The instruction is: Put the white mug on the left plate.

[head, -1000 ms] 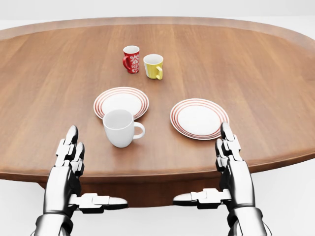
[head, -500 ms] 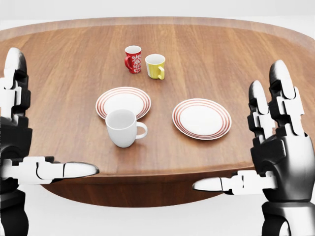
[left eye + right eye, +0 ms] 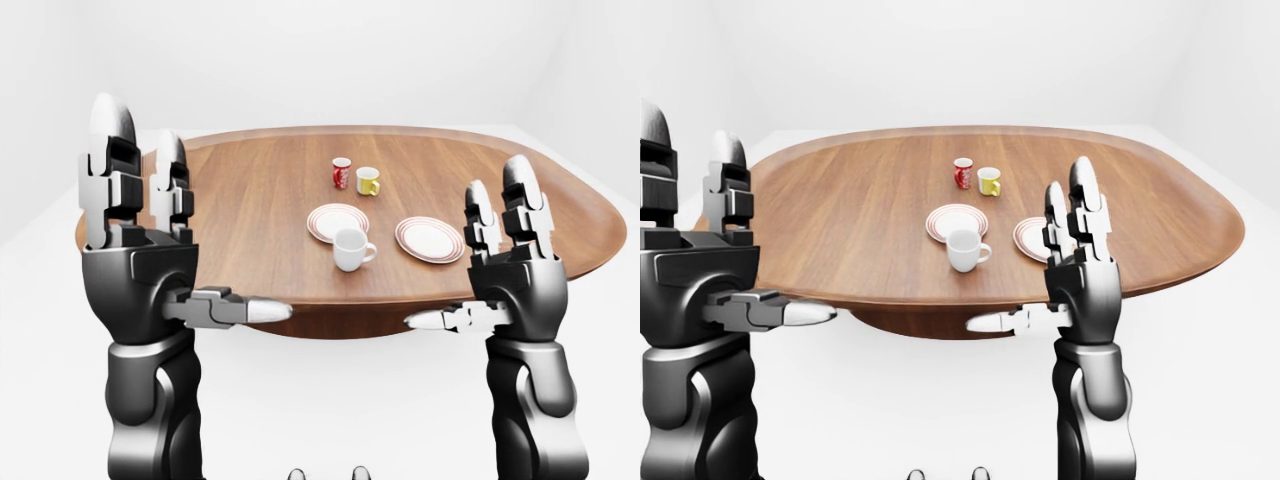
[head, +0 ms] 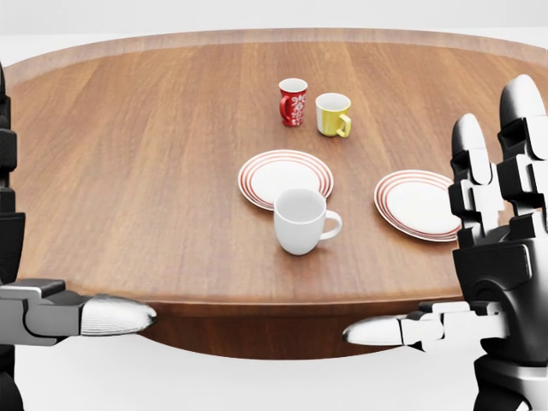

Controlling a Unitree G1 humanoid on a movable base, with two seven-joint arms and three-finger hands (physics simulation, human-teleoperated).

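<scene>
While both hands' fingers (image 3: 130,190) spread, white mug (image 4: 300,221) empty, just in front of bare left plate (image 4: 257,175)

We see a bare simulated room, not a furnished home: plain white walls (image 3: 300,50) and white floor (image 3: 340,400); one oval wooden table (image 3: 260,200) set with striped plates (image 4: 285,178) and mugs (image 4: 300,221).

Bare table (image 4: 128,154) between my left hand (image 3: 135,255) and the white mug (image 4: 300,221). Mug stands just in front of left plate (image 4: 284,177) edge. Red mug (image 4: 292,102) and yellow mug (image 4: 332,114) stand beyond it.
</scene>
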